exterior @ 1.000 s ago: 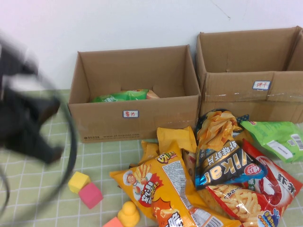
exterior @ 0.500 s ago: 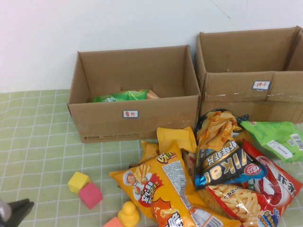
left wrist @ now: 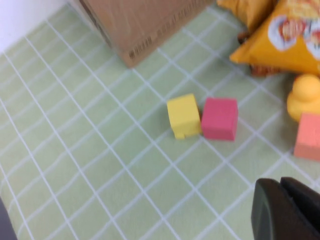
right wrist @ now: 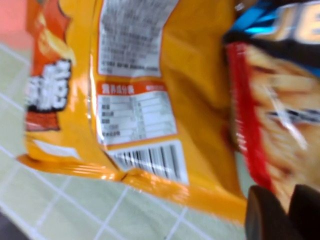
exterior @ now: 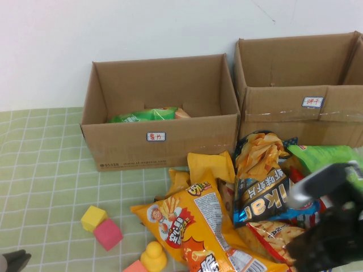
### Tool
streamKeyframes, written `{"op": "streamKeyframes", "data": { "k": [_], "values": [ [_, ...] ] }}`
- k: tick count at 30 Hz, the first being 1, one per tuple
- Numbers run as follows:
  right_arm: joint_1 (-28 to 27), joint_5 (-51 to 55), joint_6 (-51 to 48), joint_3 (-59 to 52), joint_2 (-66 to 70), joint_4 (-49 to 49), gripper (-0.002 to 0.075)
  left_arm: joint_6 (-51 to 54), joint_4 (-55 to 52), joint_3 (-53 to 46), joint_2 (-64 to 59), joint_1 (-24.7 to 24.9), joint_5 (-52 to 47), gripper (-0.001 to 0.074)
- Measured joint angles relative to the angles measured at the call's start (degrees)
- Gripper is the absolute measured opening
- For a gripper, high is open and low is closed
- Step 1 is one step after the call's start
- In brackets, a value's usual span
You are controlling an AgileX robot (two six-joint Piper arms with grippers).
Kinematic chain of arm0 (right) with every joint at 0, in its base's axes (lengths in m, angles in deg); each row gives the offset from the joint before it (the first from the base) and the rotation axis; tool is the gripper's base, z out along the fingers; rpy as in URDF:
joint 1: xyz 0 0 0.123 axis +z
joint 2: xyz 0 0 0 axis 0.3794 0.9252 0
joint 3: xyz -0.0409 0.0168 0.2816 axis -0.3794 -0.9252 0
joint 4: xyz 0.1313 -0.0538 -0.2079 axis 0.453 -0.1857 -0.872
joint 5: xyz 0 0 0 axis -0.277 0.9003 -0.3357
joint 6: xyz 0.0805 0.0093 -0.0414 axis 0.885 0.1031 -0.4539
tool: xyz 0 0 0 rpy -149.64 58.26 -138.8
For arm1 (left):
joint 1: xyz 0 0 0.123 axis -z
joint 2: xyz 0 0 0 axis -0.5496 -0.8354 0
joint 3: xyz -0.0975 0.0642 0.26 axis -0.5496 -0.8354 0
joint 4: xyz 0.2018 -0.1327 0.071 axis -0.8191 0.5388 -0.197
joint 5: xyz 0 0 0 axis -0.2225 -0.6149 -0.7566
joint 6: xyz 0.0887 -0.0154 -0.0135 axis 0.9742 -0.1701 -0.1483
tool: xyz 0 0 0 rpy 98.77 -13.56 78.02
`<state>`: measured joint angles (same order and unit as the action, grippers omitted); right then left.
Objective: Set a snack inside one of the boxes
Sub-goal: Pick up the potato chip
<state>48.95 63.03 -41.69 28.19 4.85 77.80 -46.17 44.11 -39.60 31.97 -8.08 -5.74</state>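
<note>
Now, high view: right gripper (exterior: pixel 332 238) has entered over the snack pile (exterior: pixel 227 221), left gripper (exterior: pixel 14 260) retreated to the table corner. Left wrist: fingers together, empty, near yellow block (left wrist: pixel 183 116). Right wrist: fingers nearly closed, holding nothing, above the orange bag (right wrist: pixel 145 95); pick pending.
</note>
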Motion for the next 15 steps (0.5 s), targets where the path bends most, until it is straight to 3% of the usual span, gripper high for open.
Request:
{"op": "streamKeyframes", "data": {
  "k": [7, 15],
  "values": [
    [8.33, -8.23, -0.57, 1.18, 16.47, -1.74, 0.0118, -0.97, 0.0, -1.5, 0.0, 0.0, 1.88, -0.0001],
    [8.68, -10.16, -0.57, 1.32, 20.93, -1.1, 0.0118, -1.34, 0.0, -3.82, 0.0, 0.0, 5.51, -0.0001]
  ]
}}
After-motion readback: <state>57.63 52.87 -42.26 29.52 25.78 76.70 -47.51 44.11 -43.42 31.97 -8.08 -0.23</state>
